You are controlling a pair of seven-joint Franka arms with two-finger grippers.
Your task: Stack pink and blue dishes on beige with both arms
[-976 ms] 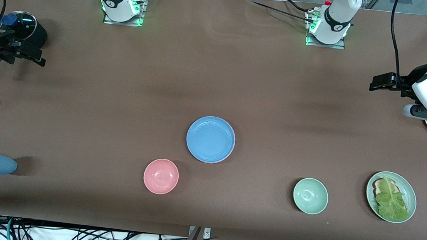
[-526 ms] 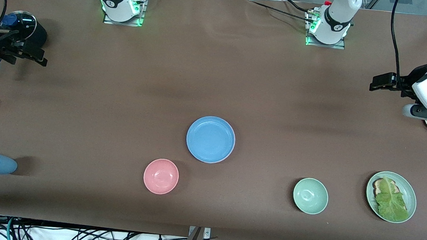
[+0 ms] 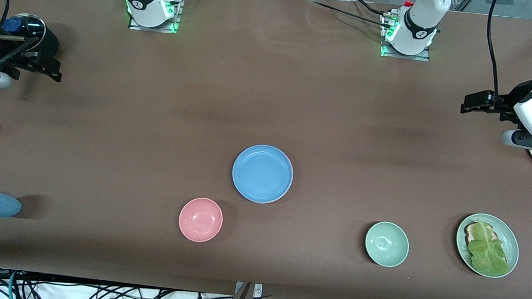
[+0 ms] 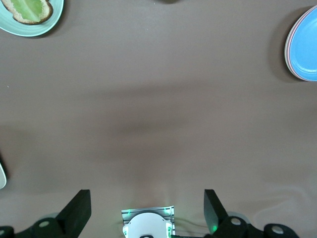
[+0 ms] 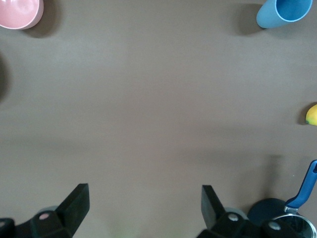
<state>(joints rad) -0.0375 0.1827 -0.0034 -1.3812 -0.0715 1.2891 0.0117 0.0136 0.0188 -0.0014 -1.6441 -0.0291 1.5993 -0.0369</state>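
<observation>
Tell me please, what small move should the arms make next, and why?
Probably nothing more than parking. The blue plate already lies on the pink plate, of which only the rim shows; I cannot confirm a beige plate beneath. The left gripper and right gripper hang over the table's ends, jaws open, holding nothing.

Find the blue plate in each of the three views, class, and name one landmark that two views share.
Front view: blue plate, mid-table.
Left wrist view: at the picture's edge, cut off.
Right wrist view: not in it.
Shared landmark: pink bowl, also in the right wrist view.
</observation>
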